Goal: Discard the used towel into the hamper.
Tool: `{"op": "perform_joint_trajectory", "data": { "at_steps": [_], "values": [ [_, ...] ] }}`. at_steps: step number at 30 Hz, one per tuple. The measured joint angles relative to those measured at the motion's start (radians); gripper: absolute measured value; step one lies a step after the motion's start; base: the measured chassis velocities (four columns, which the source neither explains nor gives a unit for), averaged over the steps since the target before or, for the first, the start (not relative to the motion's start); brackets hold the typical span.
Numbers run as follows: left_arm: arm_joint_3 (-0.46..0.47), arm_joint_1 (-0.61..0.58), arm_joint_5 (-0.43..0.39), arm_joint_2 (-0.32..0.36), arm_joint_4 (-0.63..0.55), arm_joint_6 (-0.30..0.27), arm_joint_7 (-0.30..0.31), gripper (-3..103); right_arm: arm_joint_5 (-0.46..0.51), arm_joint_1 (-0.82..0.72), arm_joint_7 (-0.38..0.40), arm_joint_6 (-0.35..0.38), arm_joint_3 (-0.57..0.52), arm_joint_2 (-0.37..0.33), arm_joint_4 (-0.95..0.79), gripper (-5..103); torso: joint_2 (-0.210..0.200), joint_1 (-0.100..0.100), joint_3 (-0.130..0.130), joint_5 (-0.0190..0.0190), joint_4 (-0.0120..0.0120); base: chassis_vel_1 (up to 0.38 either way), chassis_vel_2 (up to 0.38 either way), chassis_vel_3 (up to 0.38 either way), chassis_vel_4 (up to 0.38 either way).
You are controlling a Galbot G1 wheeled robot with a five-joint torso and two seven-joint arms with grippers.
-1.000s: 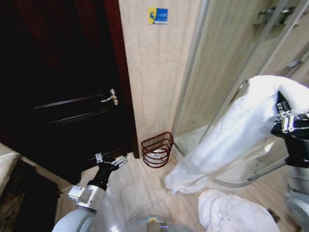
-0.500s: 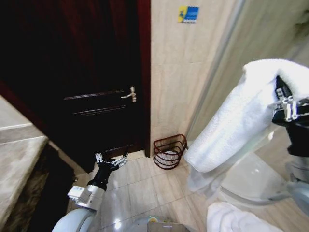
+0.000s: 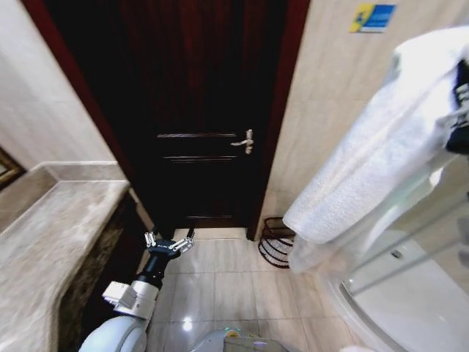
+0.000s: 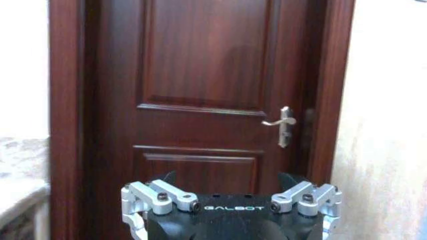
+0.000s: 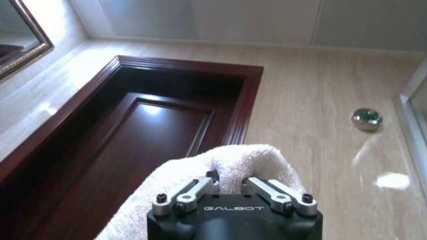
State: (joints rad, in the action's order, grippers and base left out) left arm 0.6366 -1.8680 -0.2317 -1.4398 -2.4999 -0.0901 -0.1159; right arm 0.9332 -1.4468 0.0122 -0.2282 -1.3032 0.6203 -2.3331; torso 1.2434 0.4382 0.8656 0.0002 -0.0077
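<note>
Two grippers: right gripper [image 5: 227, 186] pinches the thick white terry towel [image 3: 374, 154] held high; left gripper [image 3: 169, 239] low, jaws spread, empty.
Hamper: dark reddish-brown round wire basket [image 3: 276, 242] on the floor beside the dark wooden door [image 3: 198, 110], partly behind the towel.

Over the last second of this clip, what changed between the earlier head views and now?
The camera swung with the robot: the dark wooden door now sits centre, the grey stone counter has come in on the left, and the dark reddish-brown wire hamper lies partly behind the white terry towel. The right gripper stays shut on the towel, raised. The left gripper stays low, jaws open.
</note>
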Motion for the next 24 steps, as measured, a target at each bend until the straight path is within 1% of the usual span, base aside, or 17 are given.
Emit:
{"op": "perform_joint_trajectory", "data": {
  "at_steps": [2, 3, 5, 6, 15, 19, 20, 24],
  "values": [
    [0.0, 0.0, 0.0, 0.0, 0.0, 0.0, 0.0, 99, 0.018, 0.027, -0.023, -0.003, 0.007, -0.021, 0.062, 10, 0.0, 0.0, 0.0, -0.0001, -0.0001, 0.011, 0.024, 0.039, 0.039],
    [0.0, 0.0, 0.0, 0.0, 0.0, 0.0, 0.0, 99, 0.018, 0.027, -0.023, -0.003, 0.007, -0.021, 0.062, 10, 0.0, 0.0, 0.0, -0.0001, -0.0001, 0.0, 0.0, 0.0, 0.0],
    [0.0, 0.0, 0.0, 0.0, 0.0, 0.0, 0.0, 99, 0.026, 0.045, -0.038, -0.005, 0.018, -0.033, 0.107, 10, 0.0, 0.0, 0.0, 0.0005, -0.0011, 0.0, 0.0, 0.0, 0.0],
    [0.0, 0.0, 0.0, 0.0, 0.0, 0.0, 0.0, 99, 0.029, 0.054, -0.04, -0.005, 0.027, -0.038, 0.122, 10, 0.0, 0.0, 0.0, 0.0003, -0.0012, 0.0, 0.0, 0.0, 0.0],
    [0.0, 0.0, 0.0, 0.0, 0.0, 0.0, 0.0, 99, 0.041, 0.14, -0.041, 0.008, 0.099, -0.071, 0.198, 10, 0.001, 0.0, 0.0, 0.0, -0.0007, 0.0, 0.0, 0.0, 0.0],
    [0.0, 0.0, 0.0, 0.0, 0.0, 0.0, 0.0, 99, 0.069, 0.215, -0.041, 0.019, 0.146, -0.112, 0.247, 10, 0.002, 0.0, 0.0, -0.0003, -0.0006, 0.0, 0.0, 0.0, 0.0],
    [0.0, 0.0, 0.0, 0.0, 0.0, 0.0, 0.0, 99, 0.071, 0.222, -0.041, 0.019, 0.149, -0.118, 0.257, 10, 0.002, 0.0, 0.001, -0.0003, -0.0004, 0.0, 0.0, 0.0, 0.0],
    [0.0, 0.0, 0.0, 0.0, 0.0, 0.0, 0.0, 99, 0.081, 0.235, -0.04, 0.019, 0.15, -0.132, 0.289, 10, 0.002, 0.001, 0.001, 0.0, -0.0008, 0.0, 0.0, 0.0, 0.0]
  ]
}}
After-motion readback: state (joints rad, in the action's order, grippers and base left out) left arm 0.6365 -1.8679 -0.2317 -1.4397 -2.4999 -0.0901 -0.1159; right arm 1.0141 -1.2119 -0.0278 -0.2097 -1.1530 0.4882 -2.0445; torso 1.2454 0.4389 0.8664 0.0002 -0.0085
